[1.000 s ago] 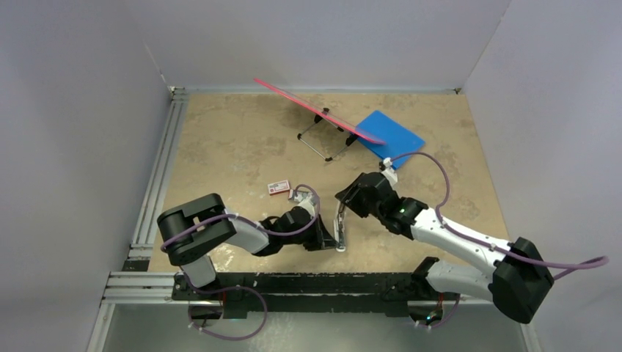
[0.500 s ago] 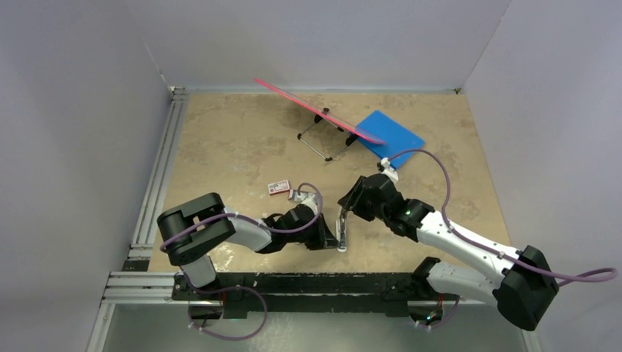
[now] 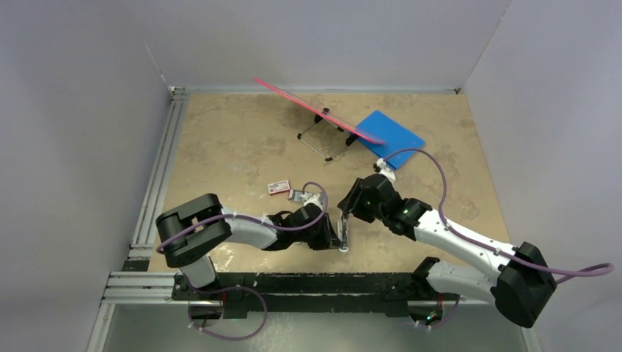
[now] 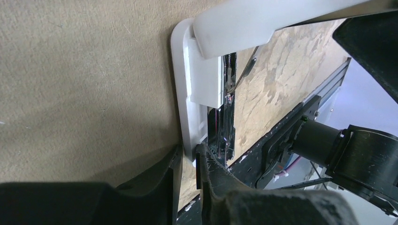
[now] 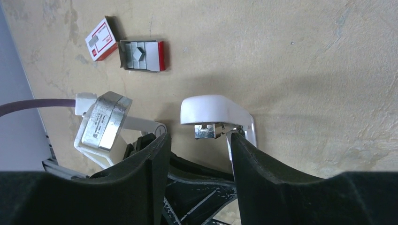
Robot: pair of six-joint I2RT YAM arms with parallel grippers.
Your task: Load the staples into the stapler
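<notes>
The white stapler (image 3: 342,233) lies swung open near the table's front middle. In the left wrist view its base (image 4: 187,93) runs toward my left gripper (image 4: 189,157), under the raised cover (image 4: 263,18). The left fingers stand a narrow gap apart astride the base's end; whether they pinch it does not show. My right gripper (image 5: 199,140) is open with nothing between its fingers, its tips just short of the cover (image 5: 211,110). The staples (image 5: 141,54) sit as grey strips in a red tray beside their red-and-white box (image 5: 101,40); both lie left of the stapler, the tray (image 3: 297,195) and the box (image 3: 278,188).
A pink board (image 3: 315,110) leans on a silvery metal-rod stand at the back. A blue pad (image 3: 389,136) lies to its right. An aluminium rail (image 3: 158,183) runs along the table's left edge. Grey walls close in three sides.
My right gripper has spread its jaws wider and eased forward over the stapler's far end. The left arm has shifted slightly right, and its jaws have parted a little.
</notes>
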